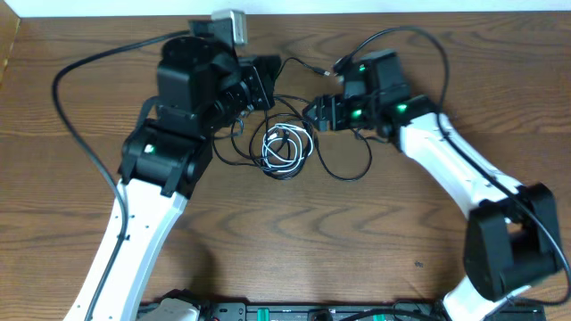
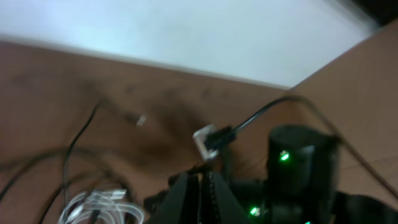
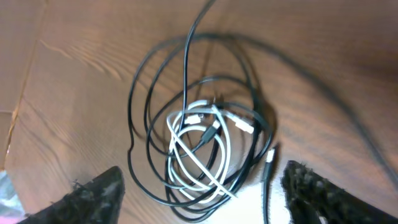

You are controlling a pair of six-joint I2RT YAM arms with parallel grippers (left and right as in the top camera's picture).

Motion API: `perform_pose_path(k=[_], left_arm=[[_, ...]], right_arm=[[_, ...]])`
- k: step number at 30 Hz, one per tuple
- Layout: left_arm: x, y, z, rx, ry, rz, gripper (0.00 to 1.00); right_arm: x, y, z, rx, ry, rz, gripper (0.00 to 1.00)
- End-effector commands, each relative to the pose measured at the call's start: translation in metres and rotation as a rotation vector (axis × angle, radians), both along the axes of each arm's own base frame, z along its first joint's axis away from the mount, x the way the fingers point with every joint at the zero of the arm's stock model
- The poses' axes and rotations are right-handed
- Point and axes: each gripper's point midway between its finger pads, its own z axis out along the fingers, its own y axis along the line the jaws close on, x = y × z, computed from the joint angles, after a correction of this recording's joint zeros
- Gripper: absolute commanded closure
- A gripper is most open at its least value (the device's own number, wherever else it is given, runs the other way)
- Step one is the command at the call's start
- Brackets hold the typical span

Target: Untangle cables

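Observation:
The cables lie in one tangled pile mid-table: a short white cable (image 1: 287, 147) coiled inside loose loops of black cable (image 1: 344, 178). My right gripper (image 1: 314, 114) hangs just right of and above the pile, open. Its two fingers stand wide apart over the coil, with the white cable (image 3: 239, 123) and black loops (image 3: 132, 124) between and below them. My left gripper (image 1: 272, 85) is above the pile's upper left and is shut. Its fingers (image 2: 189, 196) are pressed together, and I cannot make out anything between them. The white coil (image 2: 99, 205) shows at its lower left.
Thick black arm wires run off both arms: one arcs over the right arm (image 1: 419, 40), one loops at the far left (image 1: 62, 80). A silver plug (image 2: 208, 140) lies beyond the left fingers. The table's back edge (image 1: 375, 11) meets a white wall.

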Motion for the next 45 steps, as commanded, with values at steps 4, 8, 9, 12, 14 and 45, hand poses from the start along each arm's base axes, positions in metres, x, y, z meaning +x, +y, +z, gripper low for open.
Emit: perform_pose_path(k=[4, 8, 9, 12, 14, 45], left_arm=[[0.007, 0.014, -0.060, 0.134, 0.179, 0.056, 0.88], [0.011, 0.013, -0.083, 0.159, 0.246, 0.054, 0.87], [0.012, 0.013, -0.086, 0.160, 0.251, 0.056, 0.87], [0.016, 0.019, -0.091, 0.162, 0.263, 0.071, 0.83], [0.018, 0.024, -0.091, 0.162, 0.268, 0.083, 0.83], [0.011, 0.026, -0.106, 0.148, 0.343, 0.059, 0.51]], right_arm=[[-0.011, 0.019, -0.031, -0.010, 0.096, 0.022, 0.30], [-0.020, 0.033, -0.047, -0.024, 0.118, 0.059, 0.34], [-0.023, 0.037, -0.052, -0.029, 0.126, 0.068, 0.36], [-0.030, 0.046, -0.074, -0.049, 0.155, 0.097, 0.45], [-0.032, 0.046, -0.080, -0.055, 0.168, 0.098, 0.55], [-0.016, -0.051, 0.174, 0.562, -0.147, 0.206, 0.99]])
